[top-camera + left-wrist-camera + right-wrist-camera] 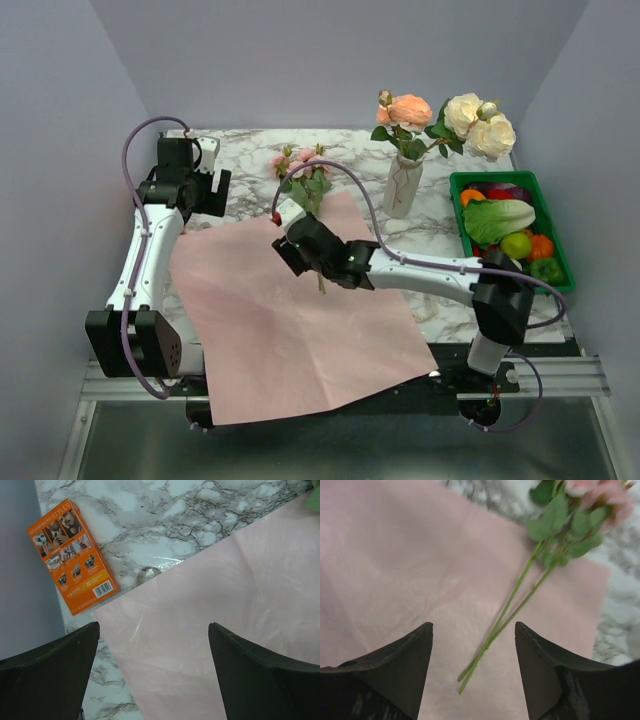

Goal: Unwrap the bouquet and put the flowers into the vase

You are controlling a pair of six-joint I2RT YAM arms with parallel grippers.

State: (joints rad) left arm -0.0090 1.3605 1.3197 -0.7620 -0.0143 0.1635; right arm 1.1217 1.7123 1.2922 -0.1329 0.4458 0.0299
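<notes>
The bouquet's wrap lies unfolded as a flat pink paper sheet (300,320) on the marble table. Two pink flowers (303,168) lie at its far edge, heads on the marble, their thin green stems (506,617) running back over the paper (395,555). My right gripper (292,232) hovers open just above them, and the stem ends lie on the paper below its fingers (474,626). The cream vase (402,187) stands upright at the back right and holds peach and cream roses (462,118). My left gripper (210,185) is open and empty over the paper's far-left corner (154,625).
A green crate (500,178) of vegetables sits at the right edge, close to the vase. An orange printed box (72,555) lies flat on the marble by the left wall, beside the paper corner (200,605). Grey walls close in on both sides and the back.
</notes>
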